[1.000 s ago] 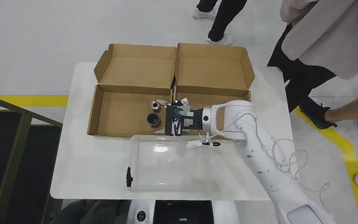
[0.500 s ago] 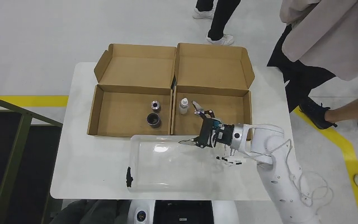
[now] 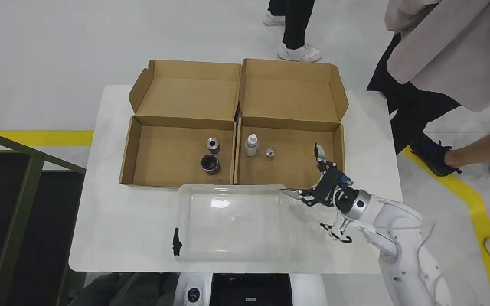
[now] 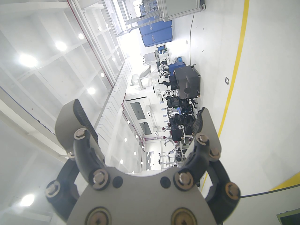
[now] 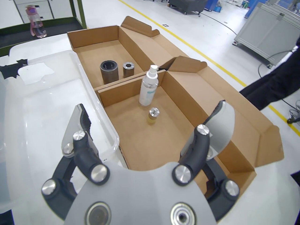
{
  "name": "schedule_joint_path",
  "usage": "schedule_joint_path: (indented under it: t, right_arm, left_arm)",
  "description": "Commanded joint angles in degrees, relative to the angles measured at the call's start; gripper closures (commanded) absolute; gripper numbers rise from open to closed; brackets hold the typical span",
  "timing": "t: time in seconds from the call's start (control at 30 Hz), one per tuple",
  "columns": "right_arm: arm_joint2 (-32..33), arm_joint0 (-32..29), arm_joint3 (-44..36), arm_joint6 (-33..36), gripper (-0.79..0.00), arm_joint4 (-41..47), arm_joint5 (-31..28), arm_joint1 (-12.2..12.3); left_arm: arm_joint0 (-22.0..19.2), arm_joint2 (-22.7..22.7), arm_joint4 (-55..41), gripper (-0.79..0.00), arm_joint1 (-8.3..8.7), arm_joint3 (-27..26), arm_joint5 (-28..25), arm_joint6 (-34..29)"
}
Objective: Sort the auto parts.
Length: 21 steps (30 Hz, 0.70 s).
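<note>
Right gripper [image 3: 303, 170] jaws wide, empty, over bin [image 3: 230, 187] rim and right box [image 3: 298, 141] near corner. Beyond, small capped part [image 5: 153, 115] upright beside spray bottle [image 5: 148, 87]; clumsy finger sweep could topple either. Left gripper [image 4: 140, 106] jaws wide, facing room.

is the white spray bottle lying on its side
No, the white spray bottle stands upright on the floor of the brown cardboard box.

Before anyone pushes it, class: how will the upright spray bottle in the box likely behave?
The spray bottle stands tall on a narrow base, so it would probably tip rather than slide. Its round body may then roll.
</note>
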Motion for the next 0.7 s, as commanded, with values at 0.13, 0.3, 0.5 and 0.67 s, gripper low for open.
schedule_joint_path:
  t: [0.13,0.3,0.5,0.67]
  right_arm:
    - [2.5,-4.4,-0.7,-3.4,-0.785,-0.2,5.4,0.2]
    - [5.0,-8.0,-2.1,-7.2,-0.785,-0.8,10.4,0.4]
    - [7.9,-12.4,-3.7,-12.6,-0.785,-2.0,15.0,0.5]
    - [9.7,-14.8,-3.9,-14.9,-0.785,-1.9,16.6,0.6]
  left_arm:
    - [0.0,0.0,0.0,-0.785,0.00,0.0,0.0,0.0]
    - [0.0,0.0,0.0,-0.785,0.00,0.0,0.0,0.0]
    - [0.0,0.0,0.0,-0.785,0.00,0.0,0.0,0.0]
    - [0.0,0.0,0.0,-0.785,0.00,0.0,0.0,0.0]
